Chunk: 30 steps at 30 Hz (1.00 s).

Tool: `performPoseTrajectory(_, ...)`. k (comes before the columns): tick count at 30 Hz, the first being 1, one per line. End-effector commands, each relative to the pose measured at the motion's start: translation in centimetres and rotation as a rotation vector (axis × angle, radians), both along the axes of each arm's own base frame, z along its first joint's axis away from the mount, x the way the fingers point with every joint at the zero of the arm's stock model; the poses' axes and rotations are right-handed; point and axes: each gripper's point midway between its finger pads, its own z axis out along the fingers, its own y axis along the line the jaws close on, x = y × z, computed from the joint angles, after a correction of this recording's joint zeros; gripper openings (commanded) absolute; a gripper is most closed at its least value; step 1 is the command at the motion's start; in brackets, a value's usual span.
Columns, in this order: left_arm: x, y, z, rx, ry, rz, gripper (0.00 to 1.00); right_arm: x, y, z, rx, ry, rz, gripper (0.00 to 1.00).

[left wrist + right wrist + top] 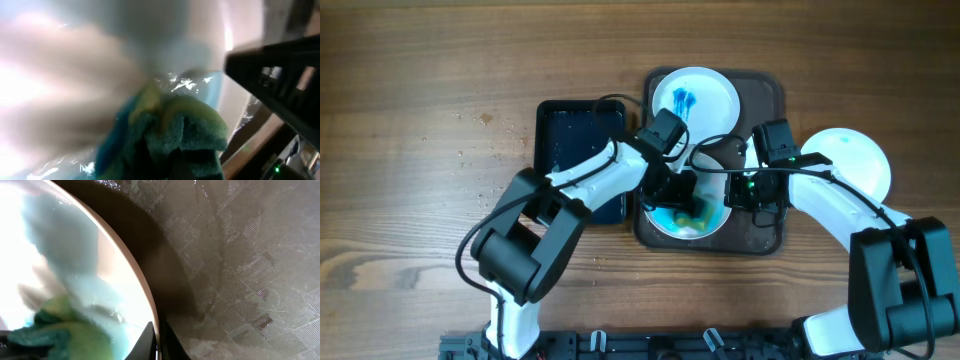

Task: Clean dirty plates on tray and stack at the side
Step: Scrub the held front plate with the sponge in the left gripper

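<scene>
The dark brown tray [767,92] holds two white plates. The far plate [705,92] has blue smears. The near plate [712,222] carries a pale blue film and lies under both grippers. My left gripper [682,205] is shut on a green sponge [192,130] pressed on the near plate [75,90]. My right gripper [159,342] is shut on this plate's right rim [142,287], one finger inside, one outside. In the overhead view the right gripper [748,192] sits at the plate's right edge. A third white plate [855,160] lies on the table, right of the tray.
A smaller glossy black tray [570,130] lies left of the brown tray, partly under my left arm. The brown tray's textured floor [250,270] is wet. The wooden table [420,120] extends to the left.
</scene>
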Motion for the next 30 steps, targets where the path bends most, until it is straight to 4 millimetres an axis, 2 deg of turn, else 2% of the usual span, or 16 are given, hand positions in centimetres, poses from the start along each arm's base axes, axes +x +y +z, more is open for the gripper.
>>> performPoseTrajectory(1,3.1,8.4,-3.4,0.407,-0.109,0.199,0.04,-1.4,-1.9,-1.8,-0.1,0.055,-0.01,0.04)
performPoseTrajectory(5,5.5,14.2,-2.4,0.71,-0.307,0.237,0.04,-1.3,-1.9,-1.8,-0.1,0.054,-0.01,0.04)
performPoseTrajectory(8,7.2,16.2,-1.4,0.836,-0.427,0.259,0.04,-1.3,-1.8,-1.8,-0.1,0.052,-0.01,0.04)
performPoseTrajectory(9,7.5,16.3,-1.3,0.841,-0.441,0.264,0.04,-1.3,-1.8,-1.8,-0.1,0.053,-0.01,0.04)
performPoseTrajectory(11,7.7,15.1,-1.6,0.78,-0.433,0.253,0.04,-1.3,-1.9,-1.8,-0.1,0.053,-0.01,0.04)
performPoseTrajectory(14,6.8,10.5,-2.5,0.535,-0.345,0.165,0.04,-1.3,-1.9,-1.8,-0.101,0.052,-0.008,0.04)
performPoseTrajectory(15,6.3,8.4,-2.4,0.421,-0.301,0.152,0.04,-1.3,-1.9,-1.8,-0.101,0.052,-0.007,0.04)
performPoseTrajectory(17,5.3,4.7,-1.7,0.219,-0.225,0.12,0.04,-1.3,-1.9,-1.8,-0.101,0.052,-0.007,0.04)
performPoseTrajectory(19,4.5,0.9,0.0,-0.002,-0.163,0.081,0.04,-1.4,-1.9,-1.8,-0.101,0.054,-0.007,0.04)
performPoseTrajectory(20,4.4,-0.3,0.7,-0.067,-0.151,0.076,0.04,-1.4,-1.9,-1.8,-0.101,0.054,-0.007,0.04)
performPoseTrajectory(25,4.7,-3.1,1.4,-0.143,-0.198,0.072,0.04,-1.4,-1.9,-1.8,-0.101,0.054,-0.007,0.04)
performPoseTrajectory(28,4.5,-4.1,0.4,-0.15,-0.18,0.09,0.04,-1.4,-1.9,-1.8,-0.101,0.055,-0.007,0.04)
performPoseTrajectory(30,3.5,-4.4,-0.5,-0.146,-0.127,0.084,0.04,-1.4,-1.9,-1.8,-0.101,0.055,-0.007,0.04)
